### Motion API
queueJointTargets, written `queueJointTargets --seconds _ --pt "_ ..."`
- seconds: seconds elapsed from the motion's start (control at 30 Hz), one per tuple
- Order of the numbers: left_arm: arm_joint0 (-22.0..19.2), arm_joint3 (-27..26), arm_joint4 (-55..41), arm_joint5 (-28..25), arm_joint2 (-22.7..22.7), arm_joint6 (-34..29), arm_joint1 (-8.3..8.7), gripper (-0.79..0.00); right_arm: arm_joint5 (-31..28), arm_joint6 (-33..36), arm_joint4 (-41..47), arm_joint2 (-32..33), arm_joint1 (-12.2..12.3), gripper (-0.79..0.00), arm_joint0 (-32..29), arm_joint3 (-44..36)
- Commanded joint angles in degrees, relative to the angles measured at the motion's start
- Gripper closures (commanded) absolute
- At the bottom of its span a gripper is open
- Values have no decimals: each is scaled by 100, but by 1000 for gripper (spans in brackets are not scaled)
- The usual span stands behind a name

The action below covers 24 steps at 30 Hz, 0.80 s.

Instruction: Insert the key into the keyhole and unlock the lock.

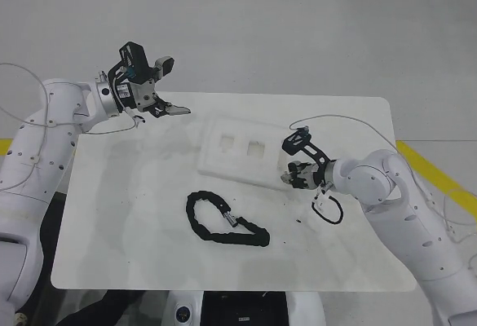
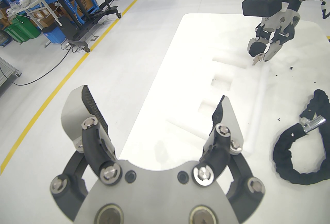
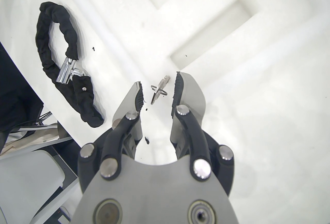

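White foam tray (image 1: 214, 167) sits mid-surface, and the key (image 3: 159, 89) lies on its near rim, ring attached, just beside a recess. The right jaws straddle it, partly open, a pad on each side. In the right wrist view neither pad seems to touch the metal, so I judge the key not yet gripped. From the left wrist view it sits right at the pad tips, and contact there is hard to rule out.

The lock (image 3: 64, 73), a chrome body joining the ends of a black-sleeved chain (image 2: 281, 158), lies closed on the surface (image 1: 140, 228), well apart from the key and nearer the robot. The left jaws hang wide open and empty above the far left corner of the surface, well apart from the lock.

By my reading, the task is at its first step. The pickup, the carry to the lock, the insertion and the turn are all left.

I cannot make out the keyhole in any view, so I cannot tell which way it faces. The key's teeth are too small to read. In the top view the right jaws cover the key.
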Motion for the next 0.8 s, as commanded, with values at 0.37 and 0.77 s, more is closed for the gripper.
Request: queueJointTargets --seconds 0.37,0.77 --pt "0 0 0 0 0 0 0 -785 27 -114 -4 -87 -21 0 65 129" --pt "0 0 0 0 0 0 0 -785 149 -184 -105 -131 -34 0 110 165"
